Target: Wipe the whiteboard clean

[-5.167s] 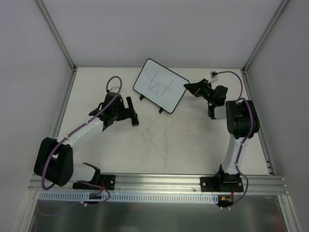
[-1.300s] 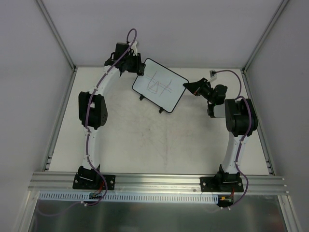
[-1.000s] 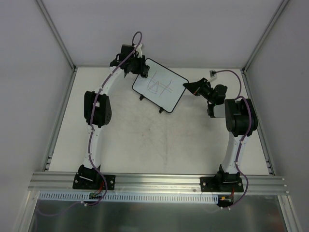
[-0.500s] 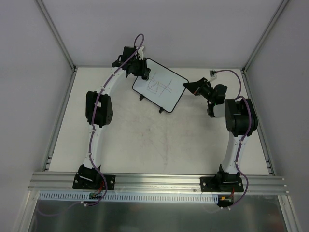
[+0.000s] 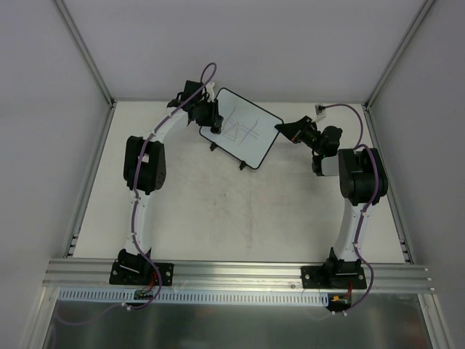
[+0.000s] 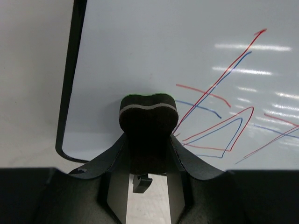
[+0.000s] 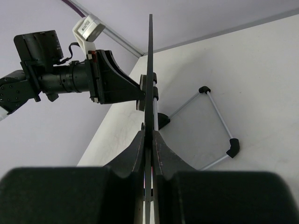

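The whiteboard (image 5: 254, 138) stands tilted at the back of the table, with thin pen lines (image 5: 247, 131) on its face. My right gripper (image 5: 285, 131) is shut on the board's right edge; in the right wrist view the board (image 7: 150, 56) runs edge-on between the closed fingers (image 7: 140, 144). My left gripper (image 5: 215, 122) is shut on a black eraser (image 6: 148, 121) with a thin green rim. The eraser presses on the left part of the board's face (image 6: 140, 56), just left of the red and blue lines (image 6: 219, 116).
The board's wire stand with black feet (image 7: 232, 145) rests on the white table (image 5: 218, 211). Grey walls close in the back and both sides. An aluminium rail (image 5: 240, 273) with both arm bases runs along the near edge.
My left gripper has slid with the eraser from the board's upper left corner down onto its face, reaching the left end of the drawing. The right arm and the board have not moved.
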Available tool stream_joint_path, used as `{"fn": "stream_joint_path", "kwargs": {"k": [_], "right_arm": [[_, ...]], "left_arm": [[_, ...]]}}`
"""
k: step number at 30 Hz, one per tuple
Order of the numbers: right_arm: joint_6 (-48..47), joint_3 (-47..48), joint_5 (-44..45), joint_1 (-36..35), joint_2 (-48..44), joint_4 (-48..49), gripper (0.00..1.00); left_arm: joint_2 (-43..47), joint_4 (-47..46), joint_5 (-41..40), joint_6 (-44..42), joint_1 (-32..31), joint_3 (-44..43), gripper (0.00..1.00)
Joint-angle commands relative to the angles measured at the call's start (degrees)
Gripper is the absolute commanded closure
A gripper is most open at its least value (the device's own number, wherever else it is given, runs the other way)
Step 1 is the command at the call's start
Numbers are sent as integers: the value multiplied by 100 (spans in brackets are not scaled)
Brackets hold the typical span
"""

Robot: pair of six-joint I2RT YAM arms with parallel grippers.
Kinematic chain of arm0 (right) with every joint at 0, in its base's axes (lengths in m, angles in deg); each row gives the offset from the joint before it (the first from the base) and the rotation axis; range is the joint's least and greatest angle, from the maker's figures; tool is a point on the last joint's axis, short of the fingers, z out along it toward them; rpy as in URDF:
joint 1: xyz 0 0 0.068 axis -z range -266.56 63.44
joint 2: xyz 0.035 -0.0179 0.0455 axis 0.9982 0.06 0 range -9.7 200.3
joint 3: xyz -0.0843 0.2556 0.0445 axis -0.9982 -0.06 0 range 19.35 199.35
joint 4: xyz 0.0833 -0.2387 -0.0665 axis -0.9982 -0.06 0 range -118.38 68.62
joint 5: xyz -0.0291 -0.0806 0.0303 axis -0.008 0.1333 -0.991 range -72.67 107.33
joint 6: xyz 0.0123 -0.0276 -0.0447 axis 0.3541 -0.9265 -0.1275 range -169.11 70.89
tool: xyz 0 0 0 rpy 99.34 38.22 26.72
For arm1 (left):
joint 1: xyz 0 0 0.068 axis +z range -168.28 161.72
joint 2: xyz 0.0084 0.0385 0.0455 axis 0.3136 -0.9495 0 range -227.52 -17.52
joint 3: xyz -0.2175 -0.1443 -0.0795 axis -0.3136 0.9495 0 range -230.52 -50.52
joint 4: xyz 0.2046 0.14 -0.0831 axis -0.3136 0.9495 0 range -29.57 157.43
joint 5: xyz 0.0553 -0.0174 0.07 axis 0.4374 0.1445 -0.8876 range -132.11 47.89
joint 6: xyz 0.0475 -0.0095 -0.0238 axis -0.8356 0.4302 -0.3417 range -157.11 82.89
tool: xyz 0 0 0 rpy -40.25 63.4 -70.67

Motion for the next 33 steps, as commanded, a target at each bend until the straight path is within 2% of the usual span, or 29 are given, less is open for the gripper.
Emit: {"fn": "stream_joint_path", "kwargs": {"k": [1,5,10,16,22,33], "right_arm": [[-139,188,-256,-124,14,821,100],[-130,197,-283,-124,23,821,100],[-130,197,-274,-133,23,821,100],[-130,197,-291,-133,14,821,100],[-130,197,-300,-159,-3,821,100],[-148,188,-344,-212,-21,830,100]], "left_arm": [[259,370,146,-10,-87,463,100],[593,353,120,-19,-96,998,100],[638,370,120,-54,-96,1062,100],[322,370,357,60,-122,447,100],[-188,388,594,148,-166,-581,100],[-768,370,578,324,-175,-1970,100]]}}
